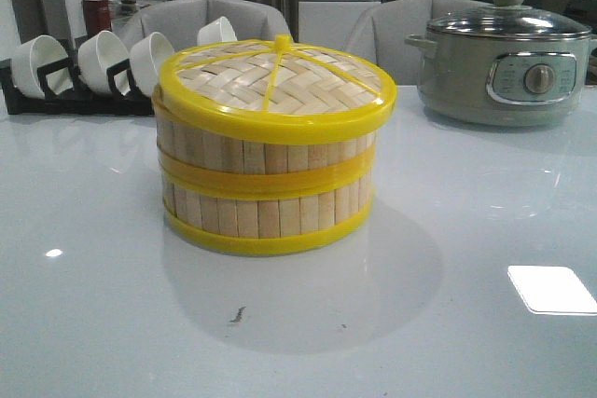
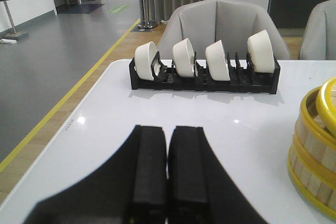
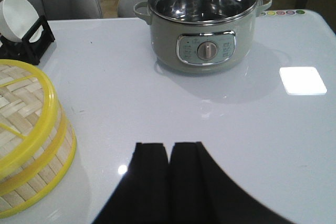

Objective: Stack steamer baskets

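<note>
Two steamer baskets stand stacked in the middle of the table, the upper basket (image 1: 266, 151) on the lower basket (image 1: 270, 214), with the woven-bamboo lid (image 1: 275, 81) on top. The stack's edge shows in the left wrist view (image 2: 315, 150) and in the right wrist view (image 3: 31, 145). My left gripper (image 2: 168, 132) is shut and empty, above the table to the left of the stack. My right gripper (image 3: 169, 148) is shut and empty, above the table to the right of the stack. Neither gripper shows in the front view.
A black rack (image 2: 205, 80) with several white bowls (image 1: 103, 61) stands at the back left. A grey-green electric pot (image 1: 508, 67) with a glass lid stands at the back right, also in the right wrist view (image 3: 205, 22). Grey chairs stand behind the table.
</note>
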Controlling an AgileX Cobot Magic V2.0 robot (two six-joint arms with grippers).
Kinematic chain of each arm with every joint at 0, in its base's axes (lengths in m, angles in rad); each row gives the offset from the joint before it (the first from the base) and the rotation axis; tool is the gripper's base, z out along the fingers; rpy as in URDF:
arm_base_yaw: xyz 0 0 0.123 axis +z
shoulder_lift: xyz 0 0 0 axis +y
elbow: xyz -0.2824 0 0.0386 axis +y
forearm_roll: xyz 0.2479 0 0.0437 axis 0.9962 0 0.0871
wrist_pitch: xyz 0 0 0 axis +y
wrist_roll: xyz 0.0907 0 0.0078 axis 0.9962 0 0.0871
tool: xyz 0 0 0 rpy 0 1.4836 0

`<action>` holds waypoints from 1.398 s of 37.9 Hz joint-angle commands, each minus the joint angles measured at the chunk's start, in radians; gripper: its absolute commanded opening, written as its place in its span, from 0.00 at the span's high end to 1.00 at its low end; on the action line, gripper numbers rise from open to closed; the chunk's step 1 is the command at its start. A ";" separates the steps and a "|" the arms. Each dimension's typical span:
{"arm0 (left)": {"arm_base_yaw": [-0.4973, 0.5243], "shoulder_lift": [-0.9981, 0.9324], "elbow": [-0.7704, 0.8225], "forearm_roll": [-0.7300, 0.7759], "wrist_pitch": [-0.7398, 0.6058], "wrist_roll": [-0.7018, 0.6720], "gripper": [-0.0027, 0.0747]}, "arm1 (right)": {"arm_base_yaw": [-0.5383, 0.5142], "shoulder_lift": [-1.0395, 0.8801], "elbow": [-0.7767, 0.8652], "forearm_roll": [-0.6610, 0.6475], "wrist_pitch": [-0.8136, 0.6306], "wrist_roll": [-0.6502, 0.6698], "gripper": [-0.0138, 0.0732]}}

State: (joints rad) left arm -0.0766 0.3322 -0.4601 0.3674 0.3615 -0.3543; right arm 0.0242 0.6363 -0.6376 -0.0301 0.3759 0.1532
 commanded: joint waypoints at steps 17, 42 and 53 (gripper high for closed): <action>-0.007 0.014 -0.028 0.010 -0.074 -0.005 0.85 | -0.008 -0.294 0.383 -0.122 -0.354 -0.017 0.78; -0.007 0.014 -0.028 0.010 -0.074 -0.005 0.85 | -0.008 -0.294 0.384 -0.122 -0.393 -0.017 0.78; -0.007 0.014 -0.028 0.010 -0.074 -0.005 0.85 | -0.008 -0.294 0.384 -0.122 -0.391 -0.017 0.78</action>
State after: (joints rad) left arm -0.0766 0.3322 -0.4601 0.3674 0.3615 -0.3543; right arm 0.0219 0.3372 -0.2253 -0.1365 0.0746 0.1498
